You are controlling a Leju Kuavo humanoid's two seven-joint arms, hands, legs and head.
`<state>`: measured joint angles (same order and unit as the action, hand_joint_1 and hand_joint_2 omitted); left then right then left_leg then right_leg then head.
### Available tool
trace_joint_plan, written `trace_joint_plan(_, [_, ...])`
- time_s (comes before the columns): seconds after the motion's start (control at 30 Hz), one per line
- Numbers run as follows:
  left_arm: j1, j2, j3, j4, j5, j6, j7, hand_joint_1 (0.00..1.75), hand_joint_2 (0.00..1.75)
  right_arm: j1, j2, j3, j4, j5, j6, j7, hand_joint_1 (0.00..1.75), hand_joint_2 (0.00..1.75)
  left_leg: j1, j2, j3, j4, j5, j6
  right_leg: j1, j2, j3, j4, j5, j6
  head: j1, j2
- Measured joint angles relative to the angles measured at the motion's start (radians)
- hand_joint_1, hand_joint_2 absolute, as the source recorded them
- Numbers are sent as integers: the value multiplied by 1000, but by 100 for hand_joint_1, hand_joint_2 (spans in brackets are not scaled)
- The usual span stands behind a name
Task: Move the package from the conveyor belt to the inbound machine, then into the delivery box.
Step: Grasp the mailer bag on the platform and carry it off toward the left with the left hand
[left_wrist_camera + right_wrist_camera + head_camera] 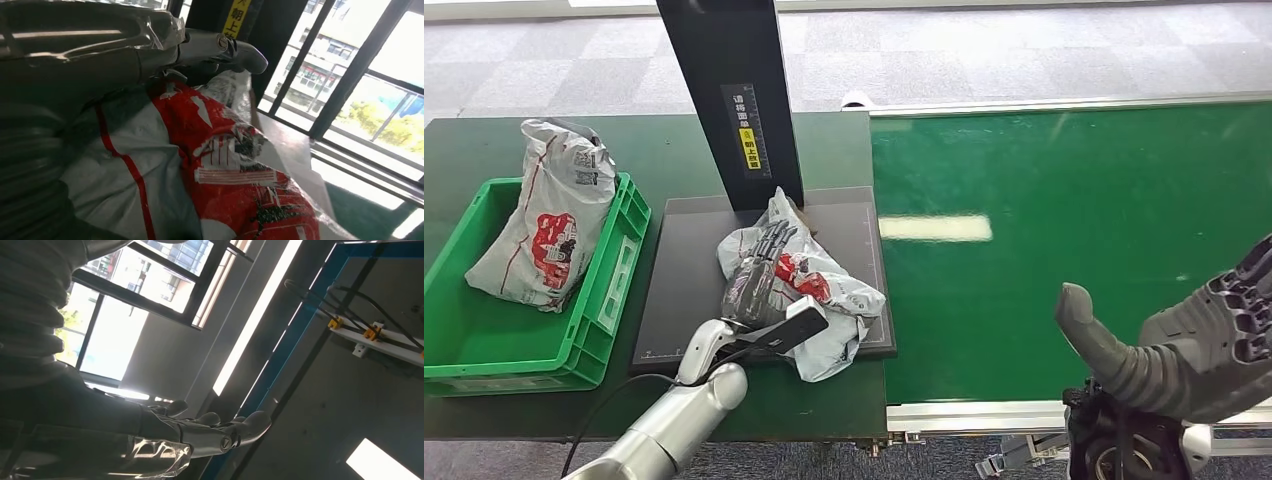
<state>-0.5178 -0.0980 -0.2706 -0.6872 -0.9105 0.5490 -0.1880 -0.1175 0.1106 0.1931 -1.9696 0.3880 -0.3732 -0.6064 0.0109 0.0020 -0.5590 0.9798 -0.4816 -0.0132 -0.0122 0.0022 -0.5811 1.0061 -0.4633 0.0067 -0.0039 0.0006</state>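
Observation:
A crumpled grey plastic package [829, 300] with red print lies on the black plate of the inbound machine [684, 270], close to the machine's black post [734, 90]. My left hand [759, 275] lies on top of the package with its dark fingers [220, 47] stretched over it. They do not grip it. In the left wrist view the package [225, 165] bulges right under the palm. My right hand [1184, 340] hovers at the near edge of the green conveyor belt [1074, 220], thumb out, fingers [220, 435] apart, holding nothing.
A green delivery box [614, 290] stands left of the plate on the dark green table. Another grey and red package [549, 215] leans inside it. The belt's metal frame runs along its near edge [984, 410].

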Motion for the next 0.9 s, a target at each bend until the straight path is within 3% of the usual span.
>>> trace_joint_plan(0.13, [-33, 25, 36, 84, -41, 18, 48, 7, 175, 17, -1, -4, -19, -29, 10, -5, 0, 175, 0, 0, 1, 0, 0, 0, 0, 0, 2, 0, 0, 0, 0, 0])
trace_joint_plan(0.27, [-58, 39, 67, 135, -59, 9, 68, 160, 175, 16, -1, -8, -24, -42, 22, -2, 0, 175, 0, 0, 4, 0, 0, 0, 0, 0, 5, 0, 0, 0, 0, 0])
trace_joint_plan(0.3, [-60, 41, 74, 144, -60, 3, 66, 167, 175, 15, 0, -10, -24, -43, 22, -1, 0, 175, 0, 0, 5, 0, 0, 0, 0, 0, 5, 0, 0, 0, 0, 0])
trace_joint_plan(0.6, [-64, 46, 131, 179, -31, -38, -10, 174, 175, 13, 0, -21, -24, -49, 23, 4, 0, 175, 0, -1, 8, 0, 0, 0, 0, 0, 8, 0, 0, 0, 0, 0])
trace_joint_plan(0.9, [-67, 38, 202, 176, 47, -87, -151, 175, 175, 13, 0, -25, -24, -59, 31, 4, 0, 175, 0, -1, 7, 0, 0, 0, 0, 0, 8, 0, 0, 0, 0, 0])
